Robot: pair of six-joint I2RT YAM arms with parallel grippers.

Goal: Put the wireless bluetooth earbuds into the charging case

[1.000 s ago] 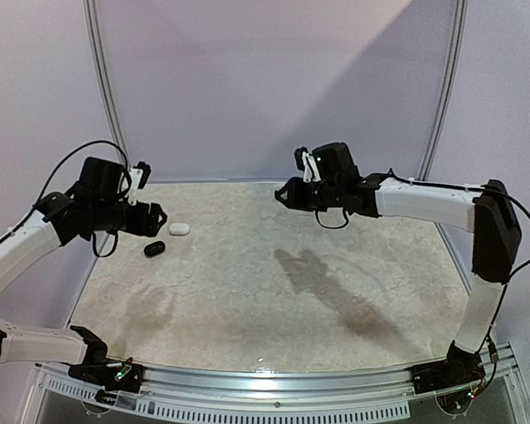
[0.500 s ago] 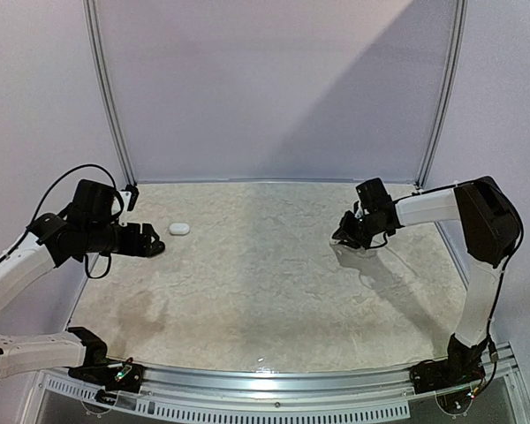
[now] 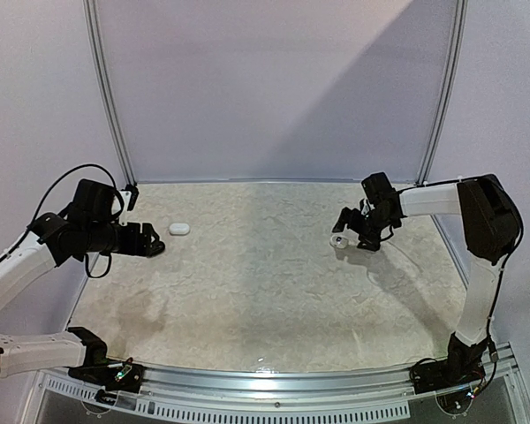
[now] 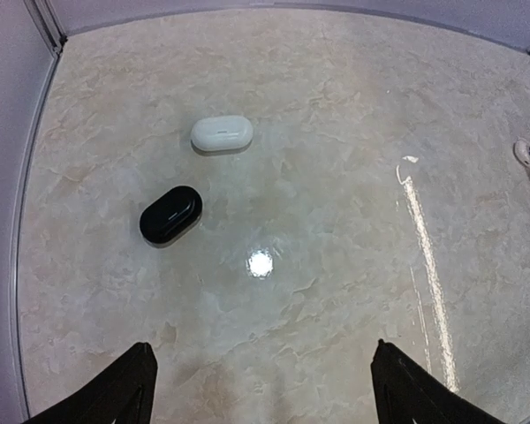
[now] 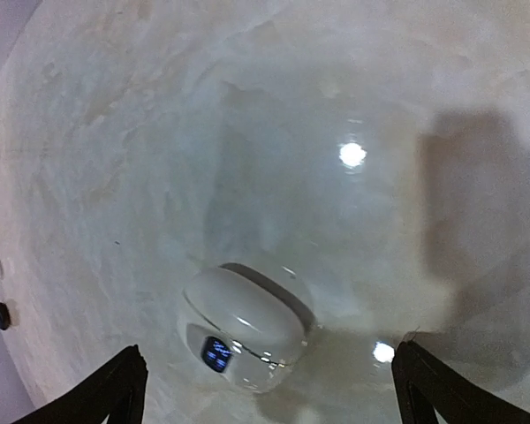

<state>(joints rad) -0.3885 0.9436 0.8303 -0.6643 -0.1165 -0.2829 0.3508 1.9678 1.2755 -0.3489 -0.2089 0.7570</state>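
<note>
1. Marbled beige counter [image 3: 265, 291]: glossy white rounded charging case [image 5: 246, 329] lies at 3 o'clock, under the released right claw [image 3: 347, 228].
2. Released left claw [image 3: 157, 240] hovers at 9 o'clock near a black pill-shaped case [image 4: 170, 215] and a white pill-shaped case [image 4: 222, 133].

A white pill-shaped charging case [image 3: 178, 229] lies flat and closed at the far left of the table [image 3: 265, 291]. A glossy black pill-shaped case [image 4: 170, 215], also closed, lies at an angle just nearer and slightly left of it, the two apart. At the far right rests a rounder white case [image 5: 243, 327], with a thin seam around its shell and a small blue-lit panel on its near face.
</note>
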